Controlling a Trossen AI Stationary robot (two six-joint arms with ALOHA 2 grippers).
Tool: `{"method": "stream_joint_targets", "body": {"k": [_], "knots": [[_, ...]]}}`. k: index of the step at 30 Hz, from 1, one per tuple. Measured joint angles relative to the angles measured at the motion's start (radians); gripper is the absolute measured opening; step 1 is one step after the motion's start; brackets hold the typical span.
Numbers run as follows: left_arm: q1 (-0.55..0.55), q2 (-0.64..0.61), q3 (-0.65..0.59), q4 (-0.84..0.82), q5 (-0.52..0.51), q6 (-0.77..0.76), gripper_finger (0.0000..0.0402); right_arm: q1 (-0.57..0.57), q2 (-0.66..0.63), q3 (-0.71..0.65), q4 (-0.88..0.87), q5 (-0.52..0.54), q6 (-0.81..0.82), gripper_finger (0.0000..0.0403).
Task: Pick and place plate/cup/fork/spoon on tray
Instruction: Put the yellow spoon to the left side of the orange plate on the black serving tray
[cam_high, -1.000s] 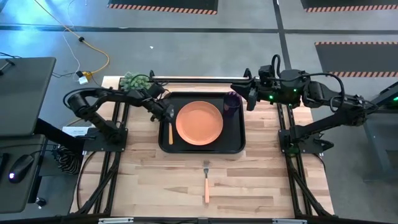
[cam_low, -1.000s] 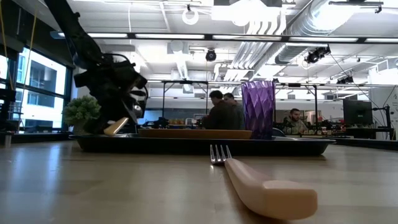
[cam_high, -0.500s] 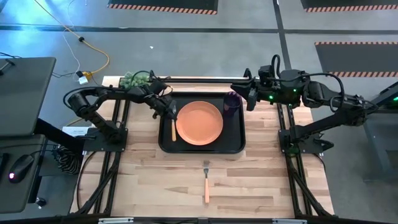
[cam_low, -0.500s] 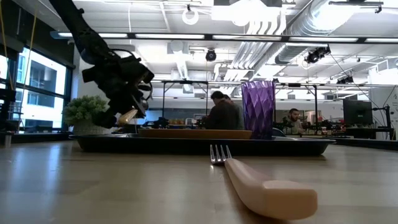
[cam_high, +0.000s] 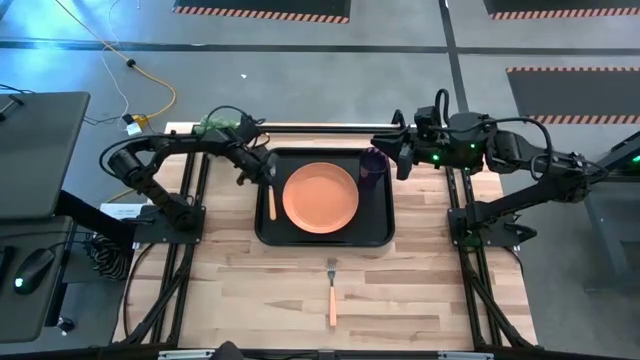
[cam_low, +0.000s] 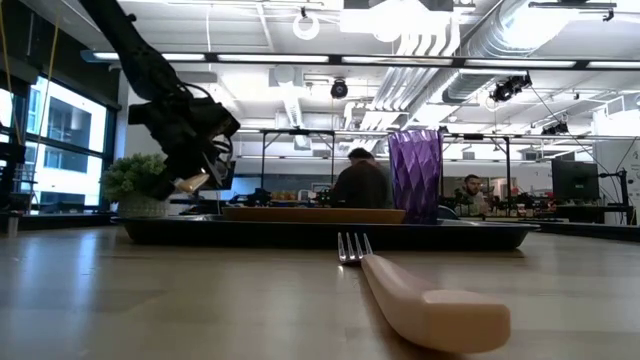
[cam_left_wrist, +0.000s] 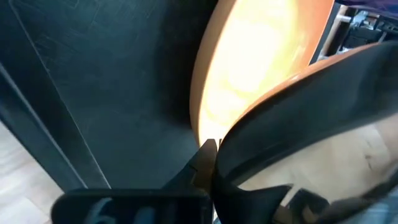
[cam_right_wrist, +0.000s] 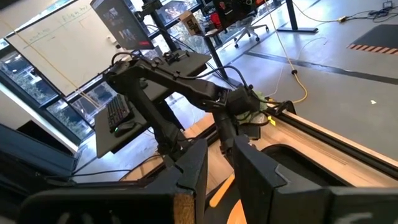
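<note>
Left gripper (cam_high: 262, 170): seen over the tray's left rim, raised above it in the low view; its fingers are closed, and the pale handle end at its tip in the low view is the held spoon's.
Right gripper (cam_high: 401, 158): held off the tray's far right corner, just beside the cup; its fingers (cam_right_wrist: 252, 168) are seen slightly parted in the right wrist view, with nothing between them.
Fork (cam_high: 332, 290): lies on the bare bench (cam_high: 230, 290) nearest the front edge, well apart from the tray, tines toward it; open bench is left on both sides.
Tray (cam_high: 325, 238): black, set at mid-bench; it holds the plate and cup; the spoon is held above it by the left gripper.
Plate (cam_high: 321, 196): orange, flat in the tray's middle.
Spoon (cam_high: 273, 203): its handle is seen over the tray's left strip, between rim and plate; its shiny bowl shows at the left gripper's fingers.
Cup (cam_high: 372, 165): purple, upright in the tray's far right corner.
Low view only: people (cam_low: 362, 185) are seen in the room behind, and a small plant (cam_low: 135, 180) beyond the left gripper.
</note>
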Motion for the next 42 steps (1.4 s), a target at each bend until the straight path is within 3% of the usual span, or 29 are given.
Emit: {"method": "stream_joint_targets", "body": {"k": [13, 25, 42], "knots": [[-0.026, 0.005, 0.045, -0.067, -0.127, 0.001, 0.0005, 0.000, 0.000, 0.000, -0.009, 0.000, 0.000, 0.0067], [-0.129, 0.136, 0.045, -0.070, -0.115, -0.008, 0.0005, 0.000, 0.000, 0.000, -0.053, -0.001, 0.026, 0.0067], [-0.131, 0.144, 0.045, -0.062, -0.174, -0.071, 0.0005, 0.000, 0.000, 0.000, -0.083, -0.046, 0.027, 0.0067]]}}
